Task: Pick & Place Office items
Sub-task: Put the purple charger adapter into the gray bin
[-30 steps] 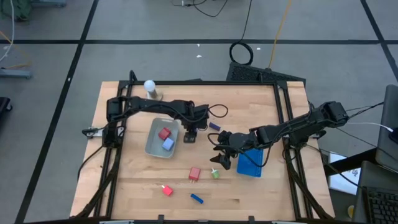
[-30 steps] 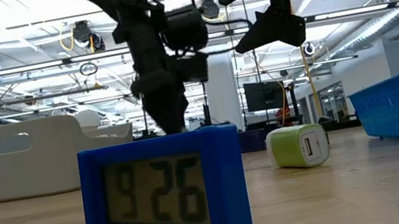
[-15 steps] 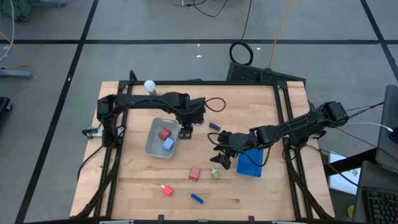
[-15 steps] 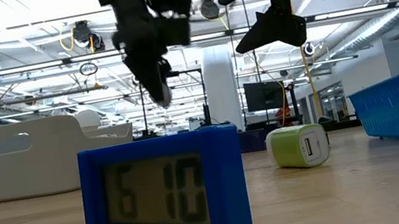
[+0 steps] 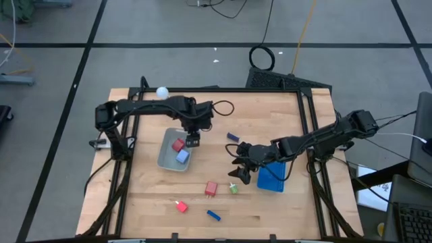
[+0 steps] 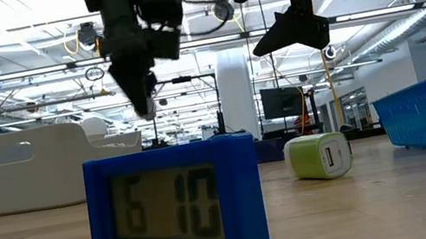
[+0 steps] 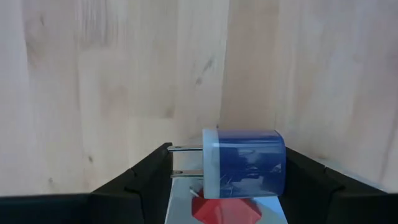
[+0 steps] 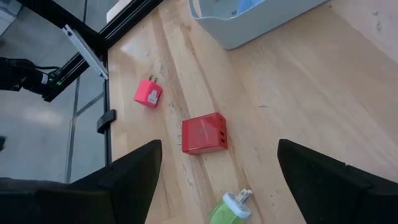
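- A small blue rectangular clock with a grey digit display (image 6: 178,222) lies nearest the bench's front edge, at about 6 o'clock from the bench centre; a small pink plug-in charger (image 5: 181,206) sits just at its 10 o'clock.
- A red square charger block (image 5: 211,188) and a green-and-white plug adapter (image 5: 233,188) lie side by side a little farther in.
- The right gripper (image 5: 237,169) hovers above the green adapter, its fingers spread wide and empty; a blue rectangular plastic tray (image 5: 272,177) sits at its 3 o'clock.
- The left gripper (image 5: 193,140) hangs over the right rim of a grey rectangular tray (image 5: 166,156), fingers clamped on a blue translucent wall plug with two metal prongs (image 7: 244,164).
- Inside the grey tray lie a red cube (image 5: 178,145) and a lavender cube (image 5: 182,156).
- A small dark purple block (image 5: 232,137) lies on the light wooden bench (image 5: 270,115) at 3 o'clock from the left gripper.
- A white ball on a round base (image 5: 162,92) stands at the far edge.
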### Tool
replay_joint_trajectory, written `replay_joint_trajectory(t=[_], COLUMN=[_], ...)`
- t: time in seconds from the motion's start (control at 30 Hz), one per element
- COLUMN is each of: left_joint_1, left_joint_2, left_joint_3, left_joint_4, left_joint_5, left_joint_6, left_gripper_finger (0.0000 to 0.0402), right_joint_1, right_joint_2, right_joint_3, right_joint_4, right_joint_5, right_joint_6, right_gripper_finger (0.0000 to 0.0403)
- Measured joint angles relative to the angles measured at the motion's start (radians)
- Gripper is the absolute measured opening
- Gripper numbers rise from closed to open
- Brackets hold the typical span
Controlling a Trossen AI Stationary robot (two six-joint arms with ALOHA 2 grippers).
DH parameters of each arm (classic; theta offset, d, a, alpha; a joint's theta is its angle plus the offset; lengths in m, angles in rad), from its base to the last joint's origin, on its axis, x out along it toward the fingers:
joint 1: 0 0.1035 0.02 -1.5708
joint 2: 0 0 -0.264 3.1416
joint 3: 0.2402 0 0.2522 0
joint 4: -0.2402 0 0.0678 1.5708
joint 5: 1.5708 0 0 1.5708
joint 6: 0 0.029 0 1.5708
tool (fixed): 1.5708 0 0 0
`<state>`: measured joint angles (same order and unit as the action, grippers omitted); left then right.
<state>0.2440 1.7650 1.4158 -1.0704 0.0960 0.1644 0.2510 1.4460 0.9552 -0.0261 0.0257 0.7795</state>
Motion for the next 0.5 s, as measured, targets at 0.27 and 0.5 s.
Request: replay_joint_trajectory(t=[0.27, 0.5], left_joint_1=[-0.003, 0.003], left_joint_2=[-0.102, -0.210], left_joint_3=[-0.150, -0.243], left_joint_4=[0.109, 0.136], left_joint_5=[0.008, 0.001], left_joint_6=[-0.048, -0.062], left_gripper_finger=[0.0230, 0.0230], right_joint_1=[0.037, 0.037], right_joint_2=[0.000, 0.000], right_joint_3=[0.000, 0.000], right_joint_4=[0.000, -0.001], right_joint_5=[0.004, 0.006], right_joint_6=[0.028, 0.043], right_gripper_finger=[0.0311, 0.0311])
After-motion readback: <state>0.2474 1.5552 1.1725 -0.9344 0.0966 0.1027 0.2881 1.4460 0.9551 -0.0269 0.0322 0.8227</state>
